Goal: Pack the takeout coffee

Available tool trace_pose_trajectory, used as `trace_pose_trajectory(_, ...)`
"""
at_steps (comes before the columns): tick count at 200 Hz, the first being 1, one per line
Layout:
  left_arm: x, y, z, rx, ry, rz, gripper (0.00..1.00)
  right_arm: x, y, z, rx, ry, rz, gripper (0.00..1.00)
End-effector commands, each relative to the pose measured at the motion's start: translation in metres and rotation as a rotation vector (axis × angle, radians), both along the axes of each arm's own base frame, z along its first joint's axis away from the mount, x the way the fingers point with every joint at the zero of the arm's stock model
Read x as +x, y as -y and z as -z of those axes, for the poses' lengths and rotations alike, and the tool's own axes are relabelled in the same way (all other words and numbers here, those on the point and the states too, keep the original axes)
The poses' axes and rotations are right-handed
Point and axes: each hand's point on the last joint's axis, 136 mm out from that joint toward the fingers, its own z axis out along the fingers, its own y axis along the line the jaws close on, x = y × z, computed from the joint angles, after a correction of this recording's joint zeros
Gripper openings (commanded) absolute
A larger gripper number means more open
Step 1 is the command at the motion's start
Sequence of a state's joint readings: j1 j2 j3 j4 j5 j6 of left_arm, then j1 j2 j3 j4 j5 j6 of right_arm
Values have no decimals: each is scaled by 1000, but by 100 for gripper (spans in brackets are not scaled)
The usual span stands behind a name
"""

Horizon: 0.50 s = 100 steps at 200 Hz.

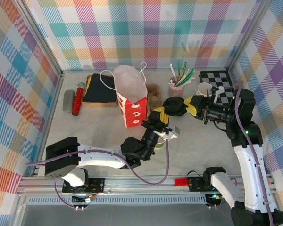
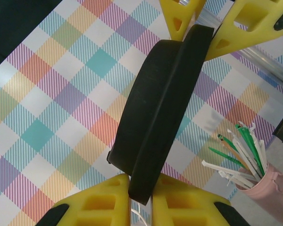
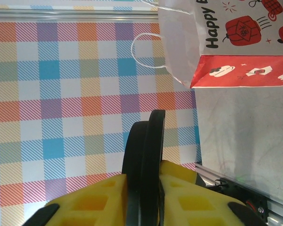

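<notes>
Black lid [image 2: 160, 108] pinched btwn yellow jaws top & bottom; pink straw cup [image 2: 269, 188] lower-right.

We log: tabletop [image 1: 92, 127] left of gift bag [image 1: 131, 99] obstructed by black cloth, red cylinder; right side obstructed by black lid [image 1: 173, 106], straw cup [image 1: 176, 85].

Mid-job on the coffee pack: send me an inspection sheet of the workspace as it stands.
Surface: grey table, no spills seen.
Job's things: black lid gripped from opposite sides by both grippers; gift bag upright, mouth open.
Clutter: pink cup of straws, white-rimmed cup, checkerboard, black cloth, red cylinder, cardboard holder.
Grippers: left gripper shut on the lid; right gripper shut on the lid.
Cables: purple cable loops loose off the left arm; another purple cable runs along the right arm.
Surroundings: plaid walls on three sides.
</notes>
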<state>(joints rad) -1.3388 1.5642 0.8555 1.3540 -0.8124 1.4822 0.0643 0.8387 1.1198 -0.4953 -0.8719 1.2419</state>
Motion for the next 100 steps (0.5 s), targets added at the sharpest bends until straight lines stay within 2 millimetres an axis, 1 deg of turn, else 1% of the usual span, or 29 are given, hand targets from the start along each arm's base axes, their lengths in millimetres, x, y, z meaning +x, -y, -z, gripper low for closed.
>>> trace_pose_trajectory(1,2,-6,-16,-44,15,-7,16,0,1,-2,-1,25,2,19)
trace_pose_trajectory(32,2,-4,-16,-41,17,-7,16,0,1,0,-2,25,-2,14)
trace_pose_trajectory(63,3,-3,-16,-38,18,-10,18,-1,1,0,-2,29,-1,11)
trace_pose_trajectory(72,3,-3,-16,-36,18,-14,21,-1,1,0,-1,29,-1,11)
trace_pose_trajectory(100,4,-3,-14,-25,17,-23,37,1,2,-2,7,34,5,9)
